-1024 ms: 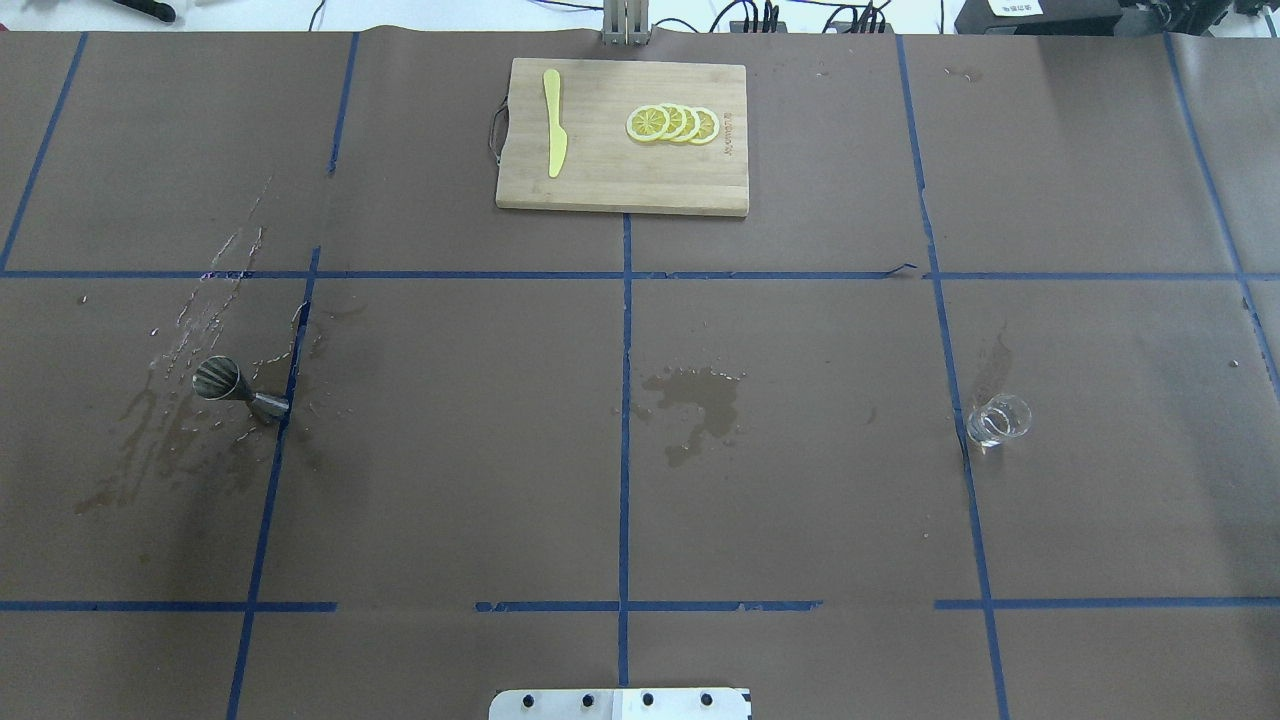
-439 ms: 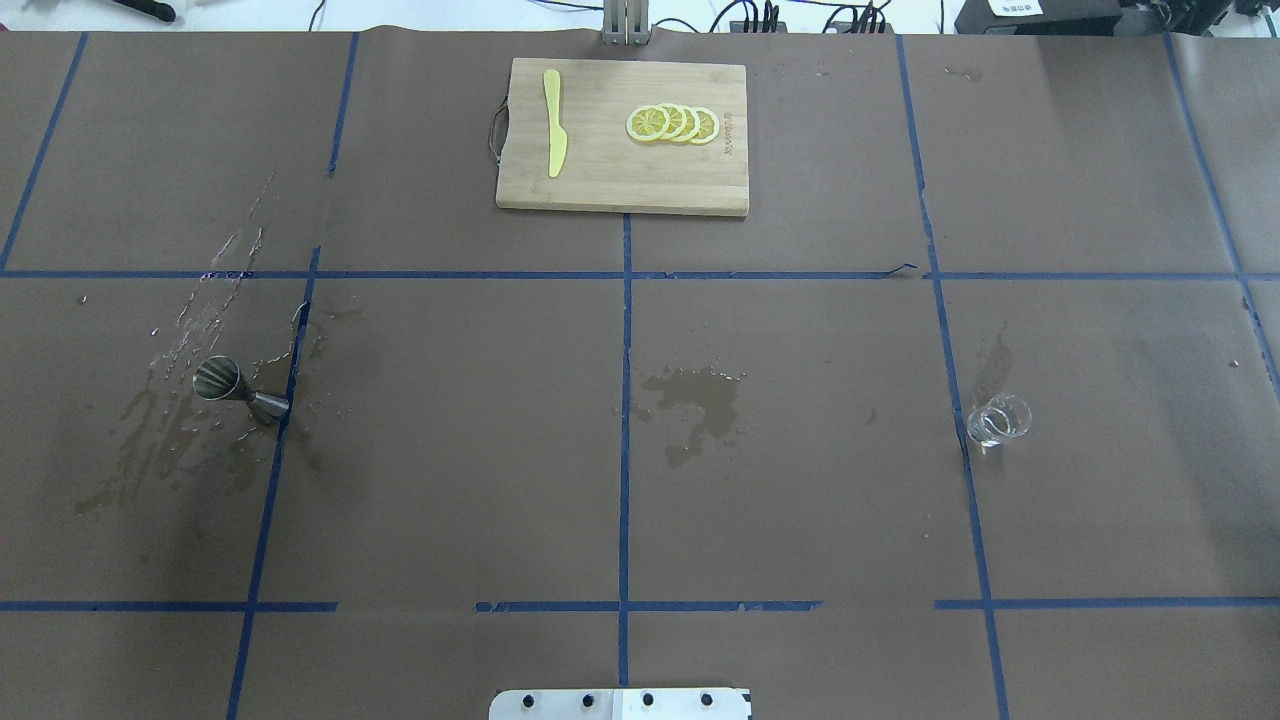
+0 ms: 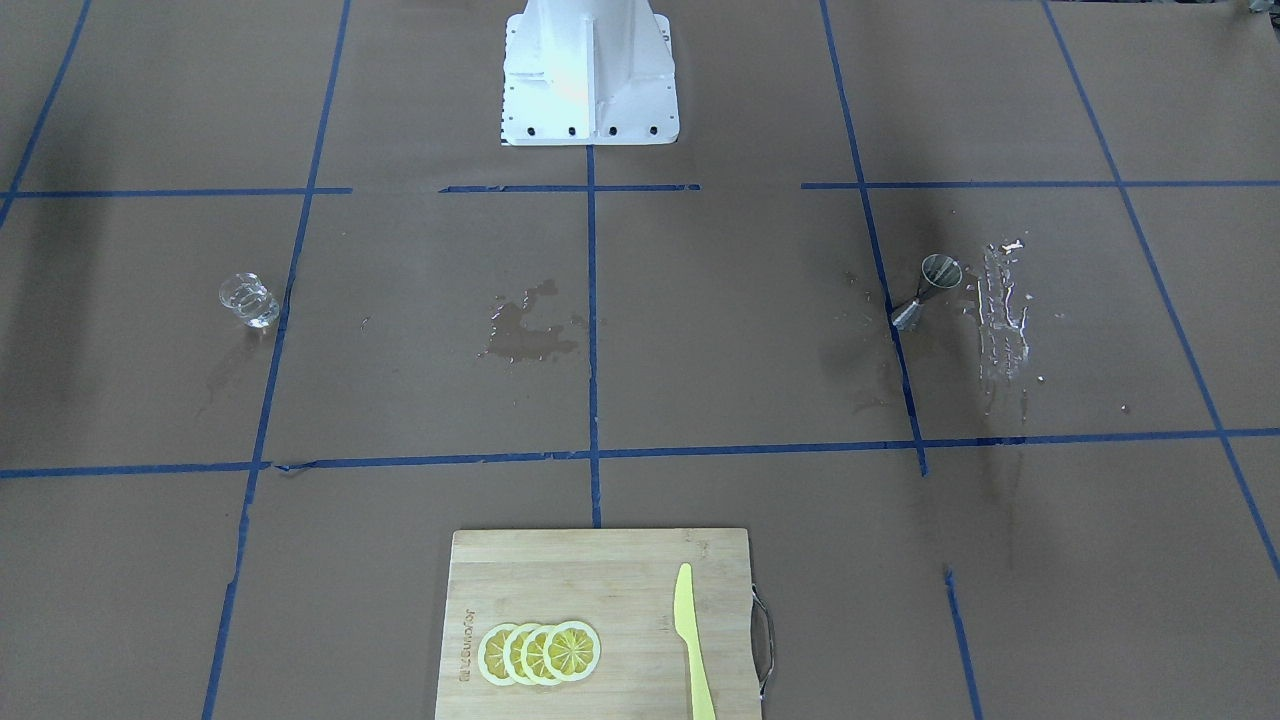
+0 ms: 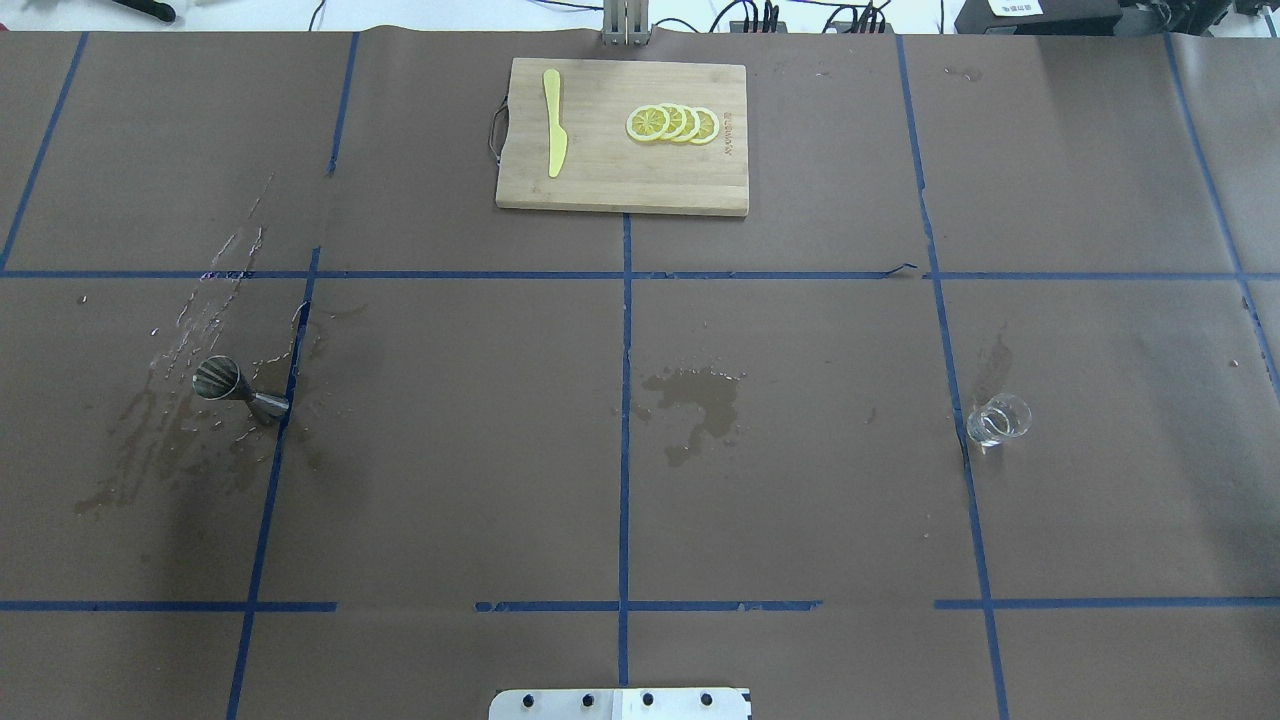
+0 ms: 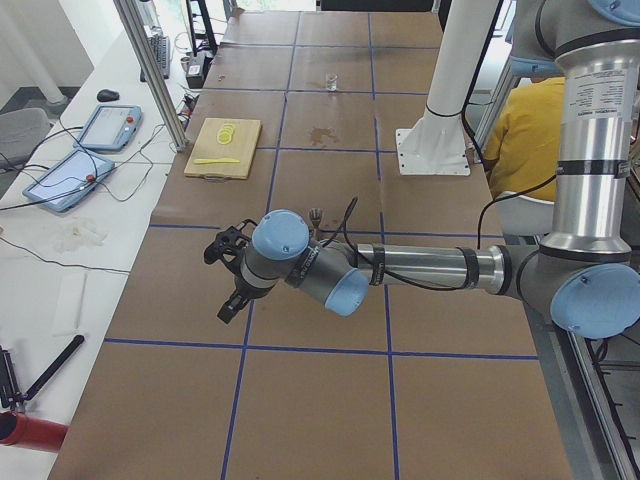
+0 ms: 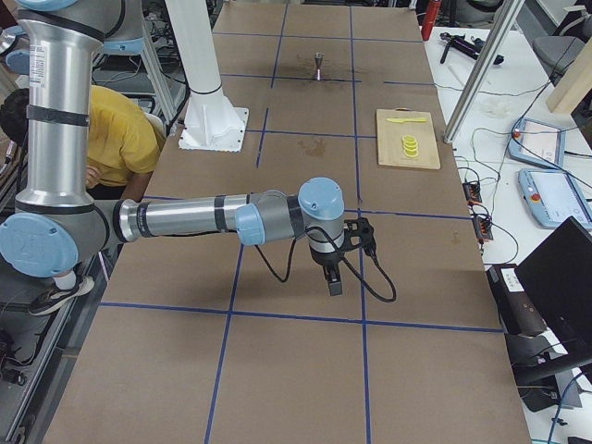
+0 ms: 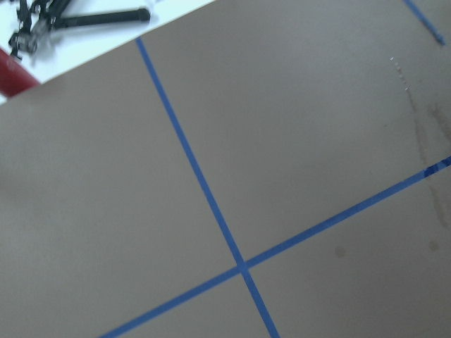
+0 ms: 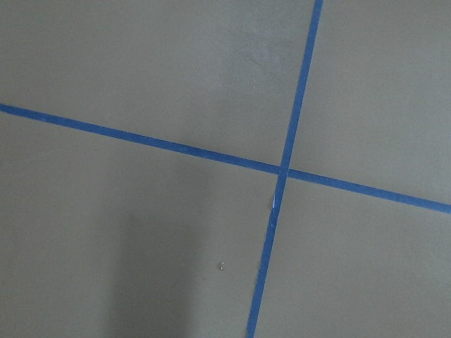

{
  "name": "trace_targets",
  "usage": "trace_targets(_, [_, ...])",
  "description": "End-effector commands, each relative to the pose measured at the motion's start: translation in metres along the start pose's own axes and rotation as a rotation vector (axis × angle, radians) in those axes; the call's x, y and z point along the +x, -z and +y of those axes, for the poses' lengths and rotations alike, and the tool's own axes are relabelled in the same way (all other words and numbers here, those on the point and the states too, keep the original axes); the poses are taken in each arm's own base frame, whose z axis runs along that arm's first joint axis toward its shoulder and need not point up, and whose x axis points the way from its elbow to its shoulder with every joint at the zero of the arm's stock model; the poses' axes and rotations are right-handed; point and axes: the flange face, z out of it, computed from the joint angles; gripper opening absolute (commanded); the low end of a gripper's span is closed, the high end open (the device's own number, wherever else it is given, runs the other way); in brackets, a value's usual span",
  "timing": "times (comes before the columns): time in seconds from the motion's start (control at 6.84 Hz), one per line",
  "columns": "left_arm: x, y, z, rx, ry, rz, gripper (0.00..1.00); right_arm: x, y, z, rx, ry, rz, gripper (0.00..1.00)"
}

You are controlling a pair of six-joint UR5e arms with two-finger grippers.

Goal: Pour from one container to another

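- Left claw (image 5: 230, 300): I get it only in the left side view, held well above the surface (image 4: 800, 500) at the robot's left end. From there I cannot tell whether it is wide or narrow. Its wrist camera shows brown paper, a blue tape cross, wet streaks and the table edge with some gear, no fingers.
- Right claw (image 6: 332, 282): same story at the opposite end, seen only in the right side view, pointing down with nothing visibly in it. I cannot tell its opening either.
- Clear glass (image 4: 998, 419): it stands on the robot's right half, just beside a blue tape line and well apart from both claws. I can't make out whether it holds liquid.
- Steel jigger (image 4: 238, 388): it stands upright on the left half beside a tape line, wet streaks and damp patches around it, well apart from the glass.
- Change over the last second: none that I can see from overhead. Glass, jigger and the puddle (image 4: 700, 400) at centre sit exactly where they were, and no arm has entered that view.
- My read: the pour has not begun. The right arm is the natural one for the glass, which must then travel across to the jigger.
- Far edge: a cutting board (image 4: 620, 190) with a yellow knife (image 4: 553, 120) and lemon slices (image 4: 672, 124), clear of the route.
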Motion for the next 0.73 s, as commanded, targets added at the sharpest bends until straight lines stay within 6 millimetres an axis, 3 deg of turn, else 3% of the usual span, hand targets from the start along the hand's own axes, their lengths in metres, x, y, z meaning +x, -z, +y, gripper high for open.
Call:
trace_targets(0.0, [0.010, 0.006, -0.004, 0.085, -0.011, 0.042, 1.00, 0.000, 0.001, -0.001, 0.013, 0.027, 0.004, 1.00])
trace_targets(0.44, [0.041, 0.021, -0.024, 0.254, -0.070, 0.065, 1.00, 0.003, 0.000, 0.009, 0.042, 0.035, 0.007, 1.00])
trace_targets(0.59, [0.073, 0.011, -0.035, 0.310, -0.110, 0.105, 1.00, 0.002, 0.001, 0.009, 0.045, 0.032, 0.005, 1.00])
